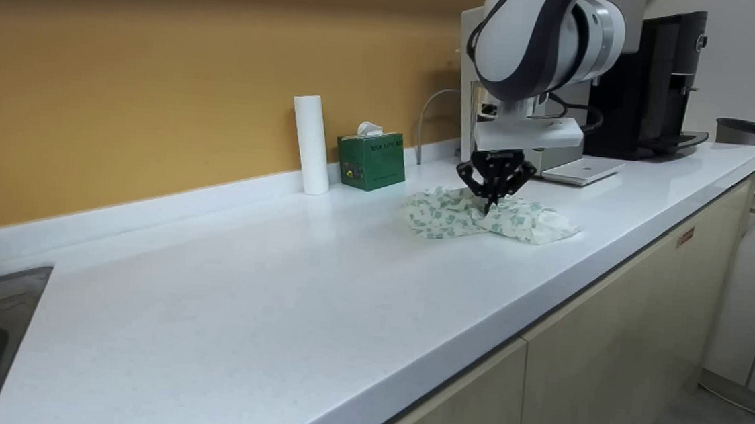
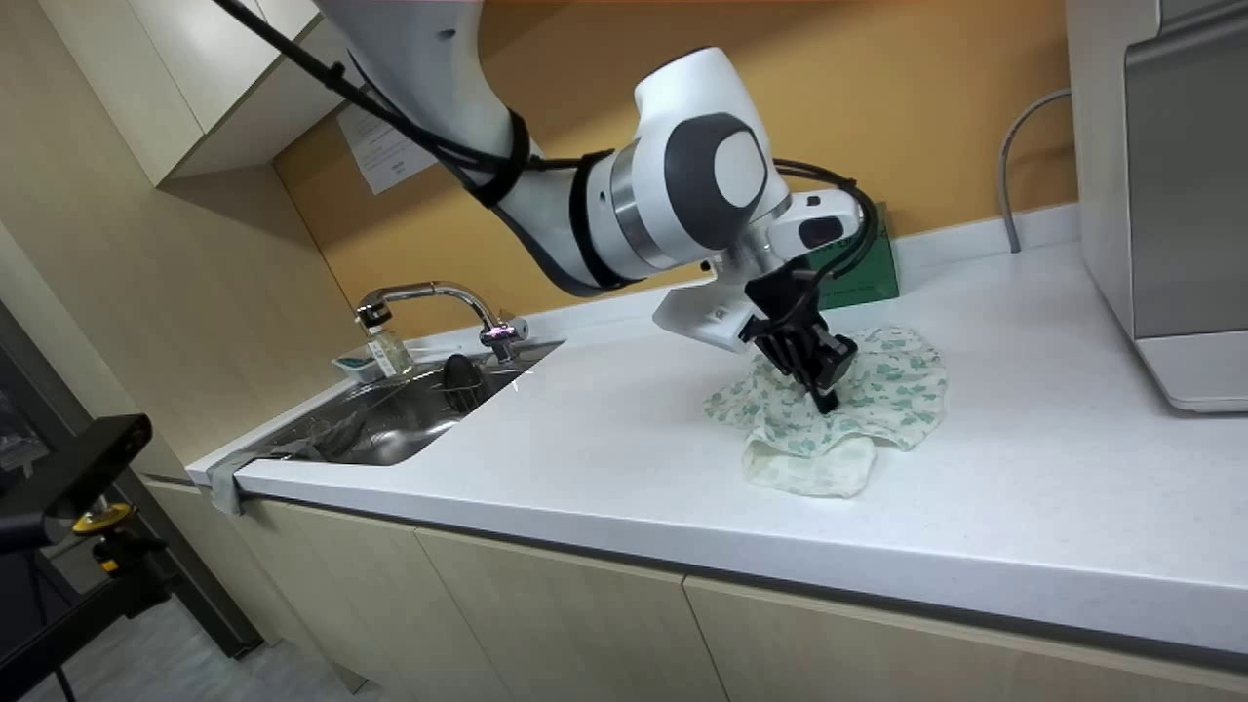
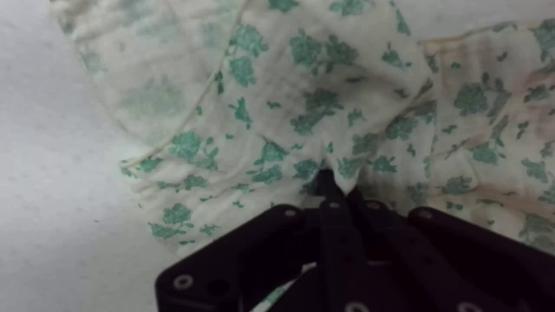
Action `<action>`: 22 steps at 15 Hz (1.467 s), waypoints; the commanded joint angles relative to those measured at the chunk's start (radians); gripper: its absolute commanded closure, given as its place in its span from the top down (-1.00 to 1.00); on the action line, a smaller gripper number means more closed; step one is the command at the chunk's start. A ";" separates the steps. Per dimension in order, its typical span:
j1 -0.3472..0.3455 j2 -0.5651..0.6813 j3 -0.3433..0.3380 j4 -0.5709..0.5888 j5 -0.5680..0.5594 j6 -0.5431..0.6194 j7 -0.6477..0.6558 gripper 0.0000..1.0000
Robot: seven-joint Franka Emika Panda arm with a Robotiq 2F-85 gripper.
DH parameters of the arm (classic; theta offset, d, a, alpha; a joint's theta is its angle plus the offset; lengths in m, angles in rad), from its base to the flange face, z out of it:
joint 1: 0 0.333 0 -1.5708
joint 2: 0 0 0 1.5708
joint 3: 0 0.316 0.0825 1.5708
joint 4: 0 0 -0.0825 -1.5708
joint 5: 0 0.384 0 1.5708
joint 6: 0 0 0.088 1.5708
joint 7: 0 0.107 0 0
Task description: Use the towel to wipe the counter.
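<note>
Pinching a crumpled, flower-printed towel [image 3: 299,112], black fingers [image 3: 328,183] point down.

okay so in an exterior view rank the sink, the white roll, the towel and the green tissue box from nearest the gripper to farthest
Measured from the gripper in an exterior view:
1. Towel: in its grip.
2. Green tissue box: left in the picture.
3. White roll: just left of that box.
4. Sink: bottom-left corner.
</note>
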 commanded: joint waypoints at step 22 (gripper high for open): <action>0.115 0.347 -0.082 0.581 -0.133 -0.251 0.181 -0.99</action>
